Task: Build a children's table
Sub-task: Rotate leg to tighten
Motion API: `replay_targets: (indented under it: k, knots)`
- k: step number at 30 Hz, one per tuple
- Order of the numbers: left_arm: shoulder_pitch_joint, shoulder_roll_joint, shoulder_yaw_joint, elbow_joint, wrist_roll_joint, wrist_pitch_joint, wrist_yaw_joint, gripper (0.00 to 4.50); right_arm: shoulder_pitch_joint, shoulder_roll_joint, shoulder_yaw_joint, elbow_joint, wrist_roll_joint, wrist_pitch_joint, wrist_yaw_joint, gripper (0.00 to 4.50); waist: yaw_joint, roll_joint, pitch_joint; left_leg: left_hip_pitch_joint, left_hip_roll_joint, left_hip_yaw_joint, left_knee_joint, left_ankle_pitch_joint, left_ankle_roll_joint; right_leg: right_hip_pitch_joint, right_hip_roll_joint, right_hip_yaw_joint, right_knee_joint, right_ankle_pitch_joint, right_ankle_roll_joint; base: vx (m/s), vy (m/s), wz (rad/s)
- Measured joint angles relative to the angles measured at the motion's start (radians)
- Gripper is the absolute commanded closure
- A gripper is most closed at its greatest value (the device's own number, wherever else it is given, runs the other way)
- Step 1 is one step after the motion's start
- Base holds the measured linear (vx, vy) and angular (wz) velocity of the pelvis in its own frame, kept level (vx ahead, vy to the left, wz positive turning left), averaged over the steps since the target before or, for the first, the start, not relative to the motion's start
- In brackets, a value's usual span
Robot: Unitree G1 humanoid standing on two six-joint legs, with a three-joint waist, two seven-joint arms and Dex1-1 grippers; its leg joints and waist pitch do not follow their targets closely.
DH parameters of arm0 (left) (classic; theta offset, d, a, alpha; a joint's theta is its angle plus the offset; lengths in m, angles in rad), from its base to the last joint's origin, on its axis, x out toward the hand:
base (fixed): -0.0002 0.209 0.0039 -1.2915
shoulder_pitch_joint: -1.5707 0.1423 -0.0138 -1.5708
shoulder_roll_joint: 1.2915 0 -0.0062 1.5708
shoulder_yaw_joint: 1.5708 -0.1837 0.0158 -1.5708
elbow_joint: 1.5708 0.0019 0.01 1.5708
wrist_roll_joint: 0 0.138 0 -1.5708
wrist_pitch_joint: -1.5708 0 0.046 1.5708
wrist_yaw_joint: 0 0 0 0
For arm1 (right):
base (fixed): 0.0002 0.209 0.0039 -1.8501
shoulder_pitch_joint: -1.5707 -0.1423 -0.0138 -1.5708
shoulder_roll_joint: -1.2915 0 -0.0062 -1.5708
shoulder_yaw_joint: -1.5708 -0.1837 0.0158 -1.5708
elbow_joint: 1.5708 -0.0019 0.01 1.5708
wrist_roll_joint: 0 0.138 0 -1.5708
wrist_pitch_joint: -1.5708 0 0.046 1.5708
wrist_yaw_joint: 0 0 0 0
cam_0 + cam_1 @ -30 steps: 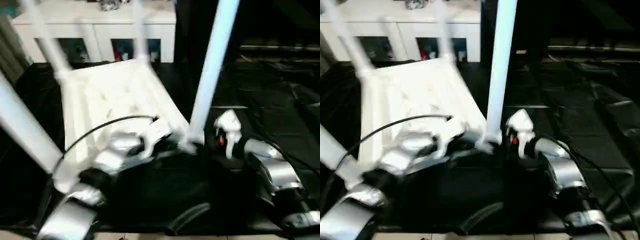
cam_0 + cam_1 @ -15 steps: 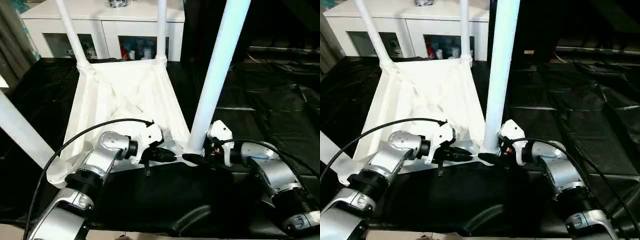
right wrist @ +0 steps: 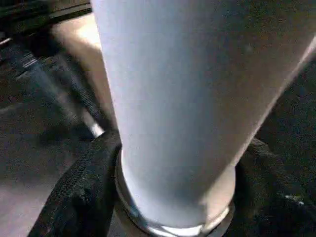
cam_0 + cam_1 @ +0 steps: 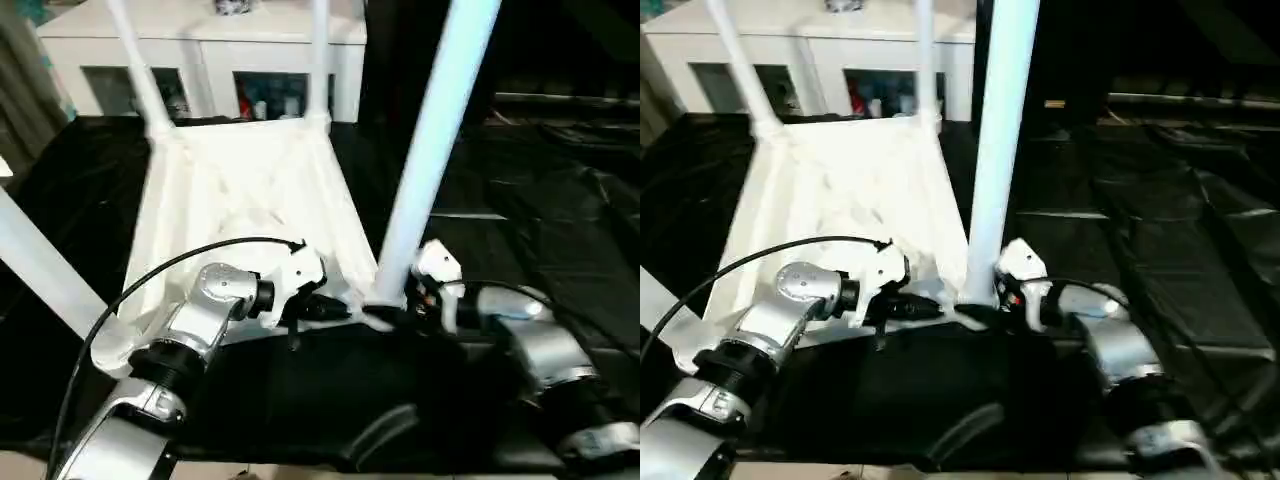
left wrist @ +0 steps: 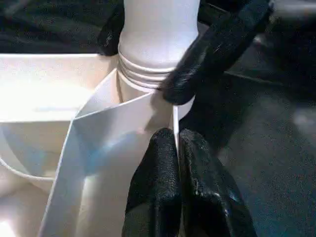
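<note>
The white table top (image 4: 240, 190) lies upside down on black sheeting, ribbed underside up, with four white legs standing in its corner sockets. The near right leg (image 4: 430, 130) rises between my arms. My left gripper (image 4: 335, 312) is shut on the table's thin rim (image 5: 174, 116) right beside that corner socket, the rim pinched between both fingers (image 5: 153, 173). My right gripper (image 4: 385, 318) is shut around the base of the near right leg (image 3: 173, 98), one black finger (image 3: 84, 192) on each side of it. The right gripper's fingers (image 5: 217, 49) also show past the rim in the left wrist view.
A white cabinet (image 4: 200, 50) with glass doors stands behind the table. Wrinkled black sheeting (image 4: 540, 200) covers the floor to the right. The near left leg (image 4: 40, 265) slants up at the left edge. A black cable (image 4: 170, 265) arcs over my left forearm.
The head camera has swung and settled, so the whole picture has shifted. Both grippers keep their hold on the rim and on the leg's base.
</note>
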Motion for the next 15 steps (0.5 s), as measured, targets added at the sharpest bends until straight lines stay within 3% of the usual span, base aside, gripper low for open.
replay_targets:
  k: [2,6,11,13,15]
  knots:
    - [-0.019,-0.040,0.007,0.028,0.027,0.009,0.099,4.50,-0.017,0.059,-0.034,0.045,-0.005,-0.004,-0.151,1.76,-0.012,0.001,-0.001,0.000,-0.001,-0.001,0.000,0.000,0.000,0.000,0.000,0.000,-0.001,-0.002,0.003,0.000,0.000,0.00]
    - [-0.052,-0.150,0.005,0.079,0.077,0.053,0.307,4.50,-0.033,0.150,-0.094,0.081,-0.036,0.011,-0.438,1.77,-0.018,0.004,-0.004,0.003,-0.002,-0.002,0.001,0.000,0.000,0.005,0.000,0.001,-0.005,-0.002,0.003,0.000,0.000,0.00]
    - [-0.074,-0.216,-0.002,0.118,0.105,0.071,0.410,4.50,-0.043,0.197,-0.119,0.091,-0.055,0.012,-0.548,1.77,-0.015,0.006,-0.006,0.003,-0.004,-0.002,0.001,0.000,0.000,0.007,-0.001,0.002,-0.005,-0.003,0.004,0.000,0.000,0.00]
    - [-0.078,-0.218,-0.003,0.129,0.109,0.061,0.416,4.50,-0.044,0.199,-0.119,0.099,-0.057,0.002,-0.556,1.21,-0.014,0.007,-0.007,0.003,-0.004,-0.003,0.001,0.000,0.000,0.008,-0.001,0.002,-0.005,-0.003,0.005,0.000,0.000,0.00]
    - [-0.081,-0.217,-0.003,0.133,0.110,0.058,0.416,4.50,-0.044,0.206,-0.119,0.100,-0.057,-0.009,-0.561,1.07,-0.015,0.007,-0.007,0.003,-0.004,-0.003,0.001,0.000,0.000,0.008,-0.001,0.001,-0.005,-0.003,0.005,0.000,0.000,0.00]
